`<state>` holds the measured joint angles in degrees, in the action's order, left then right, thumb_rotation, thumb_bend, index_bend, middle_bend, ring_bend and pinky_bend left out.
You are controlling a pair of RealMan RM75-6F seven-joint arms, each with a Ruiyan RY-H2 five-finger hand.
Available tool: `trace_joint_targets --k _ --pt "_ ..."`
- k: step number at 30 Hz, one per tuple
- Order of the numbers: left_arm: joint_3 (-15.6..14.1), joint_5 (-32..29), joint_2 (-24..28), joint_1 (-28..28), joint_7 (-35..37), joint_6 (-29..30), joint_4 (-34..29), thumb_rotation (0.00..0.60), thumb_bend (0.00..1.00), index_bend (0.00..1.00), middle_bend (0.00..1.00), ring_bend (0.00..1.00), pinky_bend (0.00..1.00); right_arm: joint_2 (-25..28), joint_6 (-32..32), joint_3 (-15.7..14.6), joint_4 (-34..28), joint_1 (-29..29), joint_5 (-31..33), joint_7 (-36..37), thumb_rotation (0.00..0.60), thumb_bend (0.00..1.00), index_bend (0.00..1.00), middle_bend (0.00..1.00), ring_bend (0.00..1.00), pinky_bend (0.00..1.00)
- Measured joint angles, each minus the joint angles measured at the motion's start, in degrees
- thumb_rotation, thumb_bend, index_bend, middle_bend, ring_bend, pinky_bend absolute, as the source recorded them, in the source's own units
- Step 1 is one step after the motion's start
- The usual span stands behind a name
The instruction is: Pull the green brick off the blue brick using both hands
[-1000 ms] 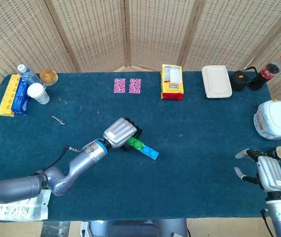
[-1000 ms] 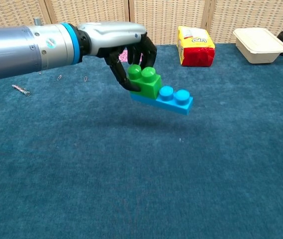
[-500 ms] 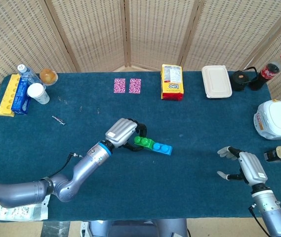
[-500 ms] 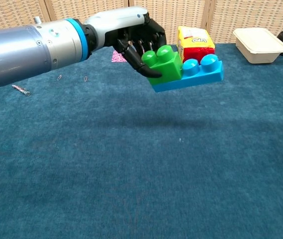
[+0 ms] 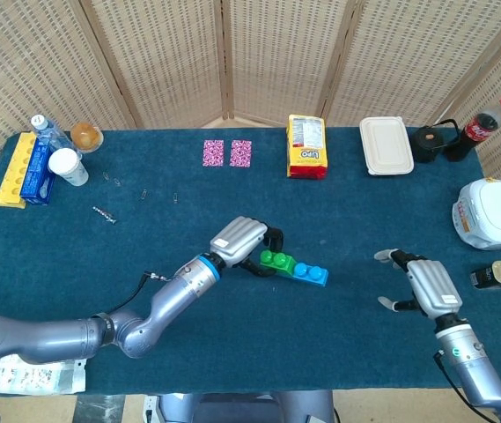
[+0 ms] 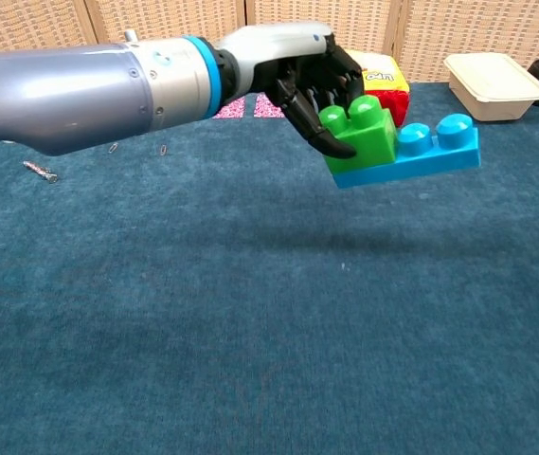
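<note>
Both bricks aloft: my left robot hand (image 6: 321, 81) grips green brick (image 6: 362, 136), leaving blue brick (image 6: 440, 152) jutting toward the spread, empty right robot hand (image 5: 424, 284).

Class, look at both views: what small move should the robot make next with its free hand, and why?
Probably bring the right hand leftward to grip the bare end of the blue brick. The left hand already holds the joined bricks in the air by the green brick, while the right hand is open, apart from them, holding nothing.
</note>
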<state>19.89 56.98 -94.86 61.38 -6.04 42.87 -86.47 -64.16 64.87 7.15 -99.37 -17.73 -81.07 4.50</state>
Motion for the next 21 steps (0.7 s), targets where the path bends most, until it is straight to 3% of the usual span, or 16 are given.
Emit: trace_joint_targets --k 9,21 --pt "0.2 -5.8 -2.1 5.8 -6.8 -1.7 3.6 0.600 0.25 0.74 0.61 0.48 0.42 2.3 -8.7 0.4 -3.8 -5.4 4.2 -3.9 0.600 0.20 0.28 0.33 0.39 0.36" --pt "-0.6 -15.0 -5.1 12.6 -15.2 -1.6 5.4 0.600 0.25 0.74 0.61 0.48 0.42 1.6 -10.7 1.2 -6.8 -9.2 10.1 -12.9 0.600 0.20 0.26 0.33 0.39 0.36"
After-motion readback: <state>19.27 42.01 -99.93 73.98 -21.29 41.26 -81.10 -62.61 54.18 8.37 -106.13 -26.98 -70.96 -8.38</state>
